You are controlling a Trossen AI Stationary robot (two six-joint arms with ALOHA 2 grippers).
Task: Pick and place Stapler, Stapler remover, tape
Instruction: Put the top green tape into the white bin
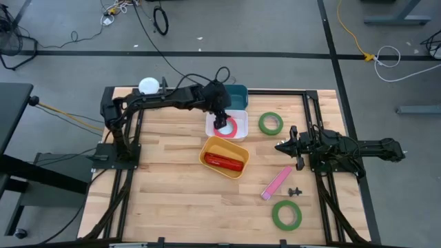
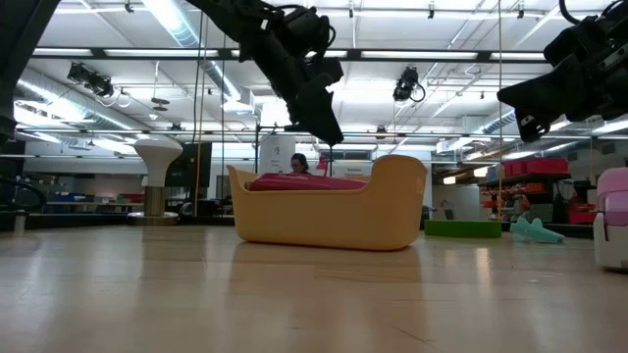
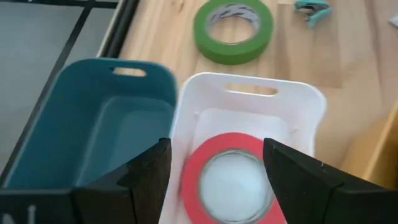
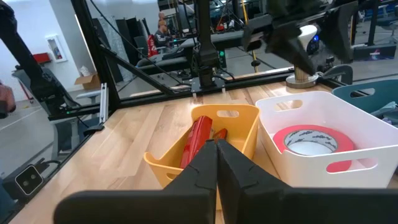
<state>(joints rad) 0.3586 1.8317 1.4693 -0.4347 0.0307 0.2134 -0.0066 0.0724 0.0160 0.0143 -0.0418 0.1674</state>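
Observation:
The red tape roll [image 3: 231,177] lies flat in the white bin [image 3: 249,87]. My left gripper [image 3: 217,149] hangs part open well above it, one finger on each side of the roll, touching nothing. One green tape roll [image 1: 271,123] lies on the table right of the white bin, and another [image 1: 286,215] lies near the table's near edge. A red stapler [image 1: 224,161] lies in the yellow bin [image 1: 207,148]. A small teal clawed remover [image 3: 313,9] lies on the near side of the first green roll. My right gripper [image 4: 216,146] is shut and hovers to the right, above the table.
A teal bin [image 1: 239,93] stands against the white bin's far side. A pink flat thing [image 1: 276,182] and a small black item [image 1: 295,191] lie on the wood between the yellow bin and the near green roll. The table's left half is bare wood.

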